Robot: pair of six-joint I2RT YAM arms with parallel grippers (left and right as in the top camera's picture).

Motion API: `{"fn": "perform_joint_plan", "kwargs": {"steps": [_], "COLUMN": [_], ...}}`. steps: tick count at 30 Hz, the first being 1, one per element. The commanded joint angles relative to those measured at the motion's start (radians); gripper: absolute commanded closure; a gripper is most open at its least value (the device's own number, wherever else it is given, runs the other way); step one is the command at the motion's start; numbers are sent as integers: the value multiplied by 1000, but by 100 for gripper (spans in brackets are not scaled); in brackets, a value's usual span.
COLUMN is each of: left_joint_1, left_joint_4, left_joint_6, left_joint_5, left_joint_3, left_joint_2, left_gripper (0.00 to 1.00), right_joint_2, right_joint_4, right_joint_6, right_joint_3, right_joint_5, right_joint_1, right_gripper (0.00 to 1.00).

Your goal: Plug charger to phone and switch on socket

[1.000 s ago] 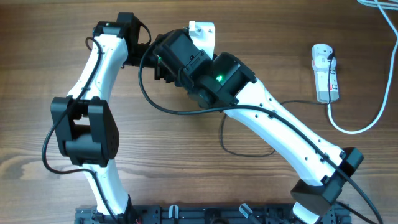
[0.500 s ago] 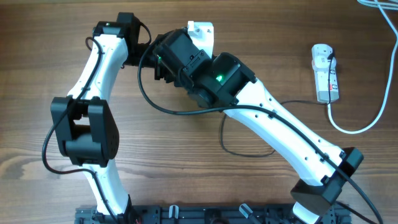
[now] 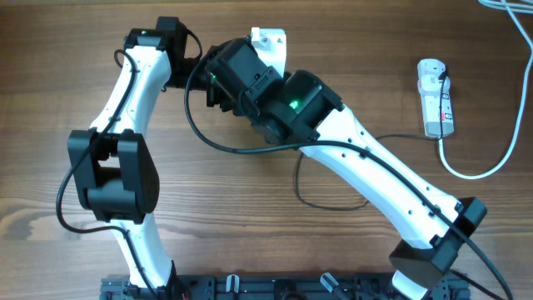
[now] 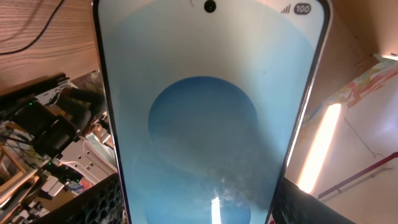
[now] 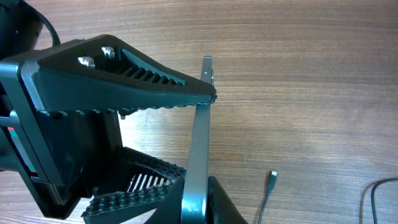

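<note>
Overhead: nothing has moved in the last second; both arms stay bunched at upper centre of the wood-grain tabletop [image 3: 250,250]. The white oblong socket [image 3: 435,98] lies at right. Left wrist: the glossy, round-cornered phone [image 4: 205,124], screen pale blue, fills the frame, between the opening ribbed black left fingers [image 4: 102,202]. Right wrist: the phone shows edge-on, a thin metal strip; the thin black charger [image 5: 267,194] lies loose at lower right, so plugging probably remains. Whether the right fingers are clenched cannot be told.
</note>
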Motion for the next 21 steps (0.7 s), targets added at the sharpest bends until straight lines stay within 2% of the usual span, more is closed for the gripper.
{"fn": "perform_joint_plan", "kwargs": {"steps": [1,2,8,10,11,12,16,21], "left_joint_1": [-3,-3,-3,-3,-3,-3,-3,-3], "left_joint_4": [3,3,3,4,5,19,34,34], "left_joint_6": [-2,-2,-2,-2,-2,-2,-2,-2], "left_joint_5": [57,58,57,57,56,56,56,56], "left_joint_3": [21,21,21,21,21,21,21,21], "left_joint_2": [-35,-35,-35,-35,-35,-35,-35,-35], "left_gripper": [25,25,23,18,7,0,0,0], "right_joint_2": [20,20,19,19,19,19,18,11], "right_joint_4": [14,16,17,17,15,10,14,-3], "right_joint_6": [-3,-3,0,18,45,139,322,633], "right_joint_3": [18,18,18,18,18,18,18,18], "right_joint_5": [1,1,1,3,8,21,23,51], "right_joint_1": [2,2,2,2,1,1,1,-3], "right_gripper": [92,96,96,95,96,96,96,96]}}
